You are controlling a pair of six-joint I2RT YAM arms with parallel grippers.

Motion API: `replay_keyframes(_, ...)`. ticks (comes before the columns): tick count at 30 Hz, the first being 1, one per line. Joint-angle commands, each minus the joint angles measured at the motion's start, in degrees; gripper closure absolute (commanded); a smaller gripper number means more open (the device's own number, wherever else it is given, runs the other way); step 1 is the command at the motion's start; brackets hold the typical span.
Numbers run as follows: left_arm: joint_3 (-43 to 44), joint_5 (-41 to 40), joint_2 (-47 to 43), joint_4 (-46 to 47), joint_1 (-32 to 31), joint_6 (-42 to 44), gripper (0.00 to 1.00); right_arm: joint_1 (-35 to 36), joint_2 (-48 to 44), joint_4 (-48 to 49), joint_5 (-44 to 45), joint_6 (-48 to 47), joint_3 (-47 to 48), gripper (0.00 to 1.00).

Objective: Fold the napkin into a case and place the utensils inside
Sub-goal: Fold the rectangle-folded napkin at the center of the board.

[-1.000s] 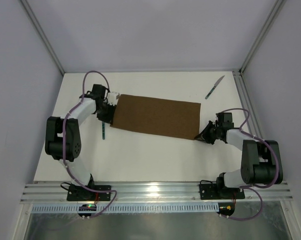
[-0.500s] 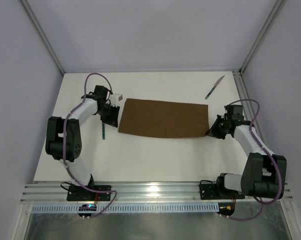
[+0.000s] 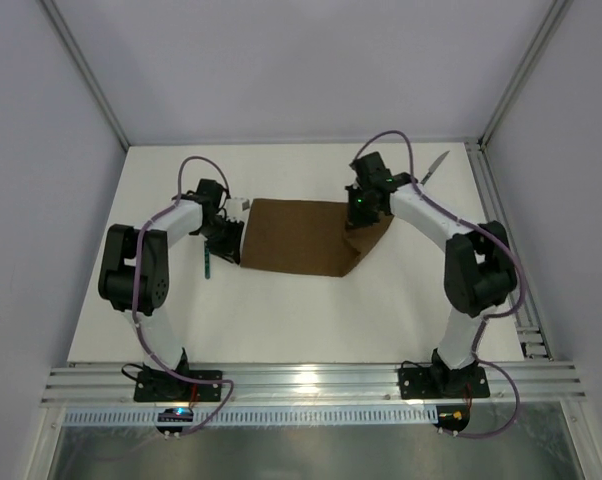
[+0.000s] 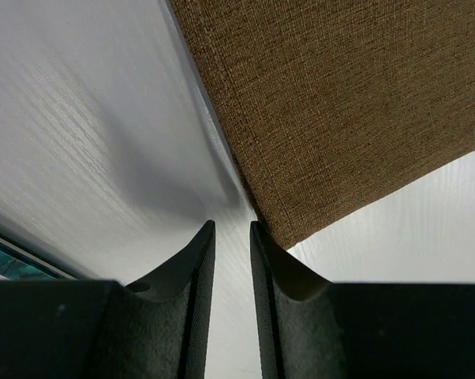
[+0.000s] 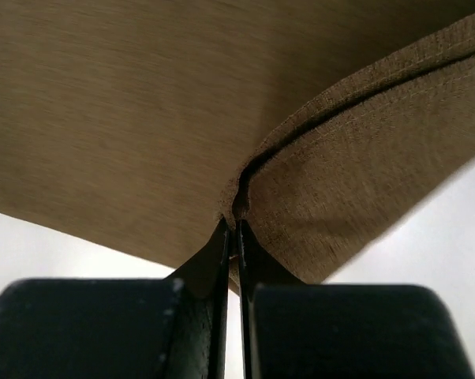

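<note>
White tabletop (image 3: 281,310), grey walls. Napkin (image 3: 291,240) lies mid-table, R end raised and doubled over. Right gripper (image 5: 231,229) clamped on its hem. Left gripper (image 4: 232,229) at napkin's L corner, jaws a slit apart, nothing btwn. Fork (image 3: 208,262) tines hidden under L arm; knife (image 3: 433,168) handle cut off by R arm. Wide white margin btwn napkin's near edge and bases.

The napkin (image 3: 301,238) is plain dark brown with a fine woven grain, and a line of tan stitching runs along its hem in the right wrist view. The worktop (image 3: 281,315) is white. The fork (image 3: 208,262) shows a dark teal handle, and the knife (image 3: 437,164) a silvery blade. Both arms are white with black joints, black jaws and purple cables (image 3: 391,133).
</note>
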Motion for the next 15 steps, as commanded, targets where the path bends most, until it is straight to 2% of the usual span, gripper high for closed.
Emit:
replay_keyframes(1, 0.0, 0.8, -0.4, 0.8, -0.1, -0.3, 0.75, 9.1, 8.3, -1.6, -0.2, 1.0, 10.2, 0.96)
replay_keyframes(5, -0.5, 1.3, 0.1, 0.9, -0.1, -0.1, 0.76, 17.2, 18.7, -1.9, -3.4, 1.0, 26.7, 0.96)
replay_keyframes(8, -0.7, 1.8, 0.9, 1.0, 0.0, -0.1, 0.78, 21.6, 24.7, -0.3, -5.2, 1.7, 33.9, 0.96)
replay_keyframes(11, -0.6, 2.6, 1.6, 1.0, -0.1, -0.2, 0.79, 24.5, 28.1, 3.1, -6.7, 2.4, 36.9, 0.96)
replay_keyframes(15, -0.5, 2.5, 1.9, 1.2, -0.1, -0.3, 0.81, 25.3, 29.6, 6.8, -8.7, 4.0, 36.0, 0.96)
